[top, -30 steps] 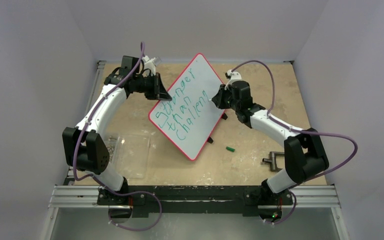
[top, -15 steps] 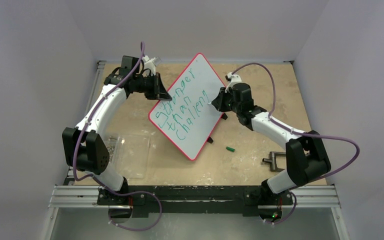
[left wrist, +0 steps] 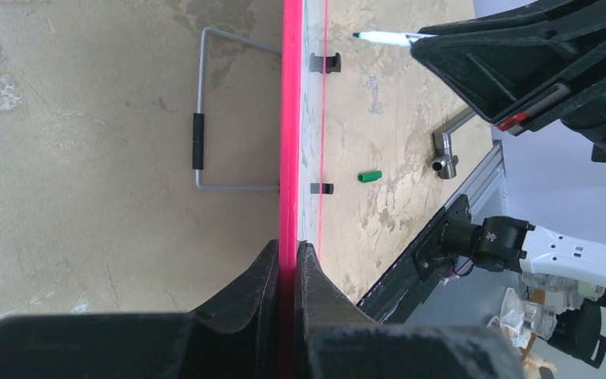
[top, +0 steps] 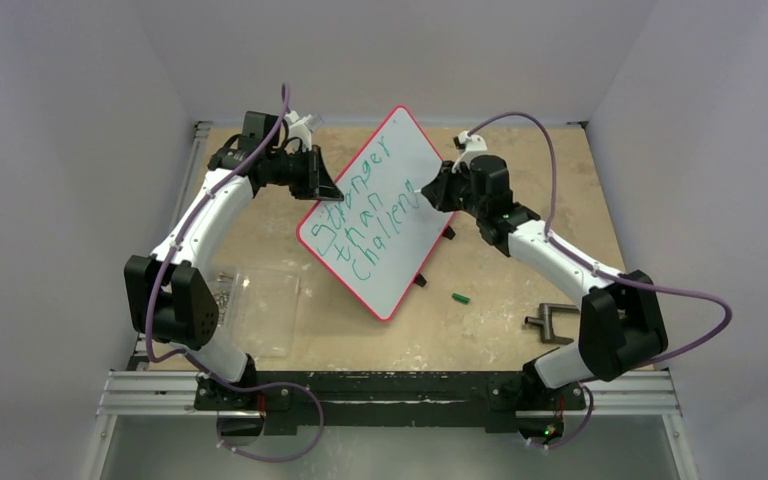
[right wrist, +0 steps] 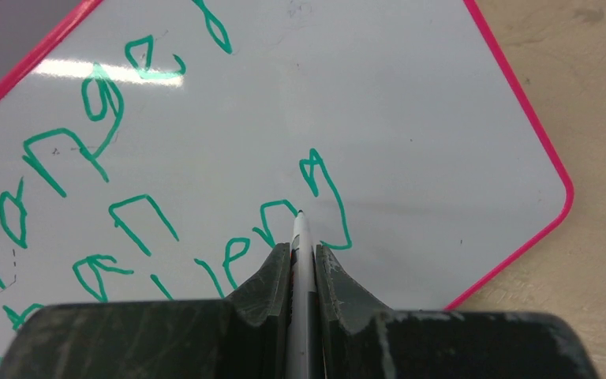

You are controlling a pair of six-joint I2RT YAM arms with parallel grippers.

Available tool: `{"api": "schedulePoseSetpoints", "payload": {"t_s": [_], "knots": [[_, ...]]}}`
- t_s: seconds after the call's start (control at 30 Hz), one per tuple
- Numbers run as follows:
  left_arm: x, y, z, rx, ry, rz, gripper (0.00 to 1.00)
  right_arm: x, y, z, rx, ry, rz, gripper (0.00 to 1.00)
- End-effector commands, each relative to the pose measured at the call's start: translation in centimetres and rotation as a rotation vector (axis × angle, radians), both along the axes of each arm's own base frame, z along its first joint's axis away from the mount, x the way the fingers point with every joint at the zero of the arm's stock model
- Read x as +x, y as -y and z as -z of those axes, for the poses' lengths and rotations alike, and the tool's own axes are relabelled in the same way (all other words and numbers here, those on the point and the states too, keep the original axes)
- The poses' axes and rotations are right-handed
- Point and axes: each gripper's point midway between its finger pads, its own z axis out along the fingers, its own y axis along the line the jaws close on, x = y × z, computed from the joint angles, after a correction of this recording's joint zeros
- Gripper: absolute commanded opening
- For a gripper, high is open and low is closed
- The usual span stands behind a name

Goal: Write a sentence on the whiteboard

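Note:
The whiteboard, white with a red rim, stands tilted on the table. The sentence in green letters reads "Stronger than Challen" plus one more letter shape. My left gripper is shut on the board's left rim, which shows edge-on in the left wrist view between the fingers. My right gripper is shut on a white marker. Its tip is just off the board near the end of the third line.
A green marker cap lies on the table right of the board. A metal clamp is near the right arm. A clear plastic sheet and small screws lie at the left. The board's wire stand is behind it.
My right gripper has moved the marker farther along the third line, and a new green letter stroke has appeared after "Challen". The left arm and the board have not moved.

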Motion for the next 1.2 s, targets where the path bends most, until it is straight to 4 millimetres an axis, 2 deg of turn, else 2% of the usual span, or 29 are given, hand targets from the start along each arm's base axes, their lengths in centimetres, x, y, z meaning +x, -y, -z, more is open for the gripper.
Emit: {"api": "schedulePoseSetpoints", "payload": {"t_s": [0.0,0.3,0.8,1.17], "knots": [[1.1,-1.4,-1.7,0.068,0.127,-0.042,0.00,0.9,1.4,-4.2,0.009,0.109,0.052,0.00],[1.1,-1.4,-1.6,0.070,0.125,-0.042,0.00,2.5,1.2,-4.0,0.023,0.097,0.060,0.00],[1.1,-1.3,-1.6,0.064,0.123,-0.039,0.00,3.8,0.5,-2.8,0.035,0.080,0.052,0.00],[1.1,-1.3,-1.5,0.064,0.119,-0.039,0.00,4.7,0.7,-1.8,0.031,0.063,0.067,0.00]]}}
